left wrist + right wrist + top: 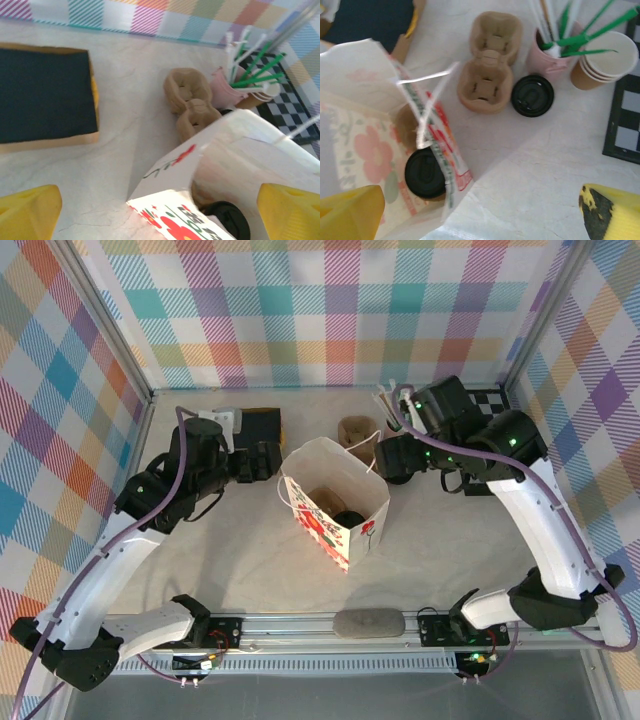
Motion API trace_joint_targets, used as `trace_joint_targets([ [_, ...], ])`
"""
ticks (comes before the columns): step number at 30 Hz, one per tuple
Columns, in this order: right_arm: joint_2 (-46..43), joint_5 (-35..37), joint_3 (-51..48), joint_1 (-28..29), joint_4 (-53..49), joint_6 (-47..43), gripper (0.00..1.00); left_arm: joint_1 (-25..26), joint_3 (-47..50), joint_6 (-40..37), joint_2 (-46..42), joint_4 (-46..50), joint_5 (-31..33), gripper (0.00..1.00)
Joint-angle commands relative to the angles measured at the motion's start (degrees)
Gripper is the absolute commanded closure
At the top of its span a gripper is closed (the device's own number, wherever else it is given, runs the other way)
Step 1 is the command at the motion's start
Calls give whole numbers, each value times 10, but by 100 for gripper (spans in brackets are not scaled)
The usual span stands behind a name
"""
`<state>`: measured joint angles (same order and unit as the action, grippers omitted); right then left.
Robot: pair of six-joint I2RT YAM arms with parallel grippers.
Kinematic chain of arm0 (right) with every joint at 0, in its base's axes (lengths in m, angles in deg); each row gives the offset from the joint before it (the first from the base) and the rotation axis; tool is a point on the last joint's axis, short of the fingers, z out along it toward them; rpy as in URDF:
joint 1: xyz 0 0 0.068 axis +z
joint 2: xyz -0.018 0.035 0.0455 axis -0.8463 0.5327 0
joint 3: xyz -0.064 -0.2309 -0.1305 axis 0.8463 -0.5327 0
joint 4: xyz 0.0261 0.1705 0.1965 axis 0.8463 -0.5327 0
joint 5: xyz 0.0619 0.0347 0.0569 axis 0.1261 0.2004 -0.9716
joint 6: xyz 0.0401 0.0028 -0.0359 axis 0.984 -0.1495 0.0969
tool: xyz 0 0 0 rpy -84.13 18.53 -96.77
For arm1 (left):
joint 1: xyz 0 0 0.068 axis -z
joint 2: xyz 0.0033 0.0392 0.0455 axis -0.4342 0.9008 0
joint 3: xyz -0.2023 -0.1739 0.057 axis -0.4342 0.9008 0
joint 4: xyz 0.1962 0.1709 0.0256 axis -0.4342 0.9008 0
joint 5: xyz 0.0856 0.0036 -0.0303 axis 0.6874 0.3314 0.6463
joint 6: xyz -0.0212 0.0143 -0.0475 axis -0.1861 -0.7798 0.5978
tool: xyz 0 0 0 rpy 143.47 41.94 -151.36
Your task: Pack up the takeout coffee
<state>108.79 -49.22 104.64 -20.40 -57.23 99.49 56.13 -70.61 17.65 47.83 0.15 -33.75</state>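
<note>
Entry, takeout coffee: a kraft cup under a round black lid, standing inside the paper bag toward the bag's near side, on the pale worktop; long axis vertical, lid facing up through the open bag mouth; judged already packed. Left jaws: just left of the bag, spread wide, holding nothing; the coffee lies ahead and to their right, behind the bag wall. Right jaws: just right of the bag and above its rim, spread wide, holding nothing; the coffee lies below and to their left; judged the nearer arm. Beyond the bag: pulp cup carrier; right of that, a loose black lid, pink cup of straws, stack of kraft cups, checkered mat. Beyond the bag to its left: dark flat block
</note>
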Motion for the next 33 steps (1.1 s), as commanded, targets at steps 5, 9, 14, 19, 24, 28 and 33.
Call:
trace_joint_targets([
  [5, -38, -95, -99, -104, 91, -3, 7, -85, 35, 61, -24, -46, -83, 2],
  [9, -35, -118, -130, -139, 118, -3, 11, -121, 71, 82, -17, -76, -129, 3],
  [14, -15, -156, -150, -199, 142, -9, 16, -168, 141, 109, -13, -131, -177, 5],
  [19, 4, -184, -169, -248, 168, -14, 19, -179, 182, 116, -22, -146, -200, 7],
  [24, 19, -213, -194, -291, 205, -14, 25, -179, 214, 113, -56, -143, -194, 7],
  [28, 42, -230, -196, -319, 220, -13, 28, -179, 231, 114, -73, -140, -202, 7],
  [33, 64, -267, -199, -365, 245, 9, 35, -179, 245, 113, -95, -134, -198, 8],
])
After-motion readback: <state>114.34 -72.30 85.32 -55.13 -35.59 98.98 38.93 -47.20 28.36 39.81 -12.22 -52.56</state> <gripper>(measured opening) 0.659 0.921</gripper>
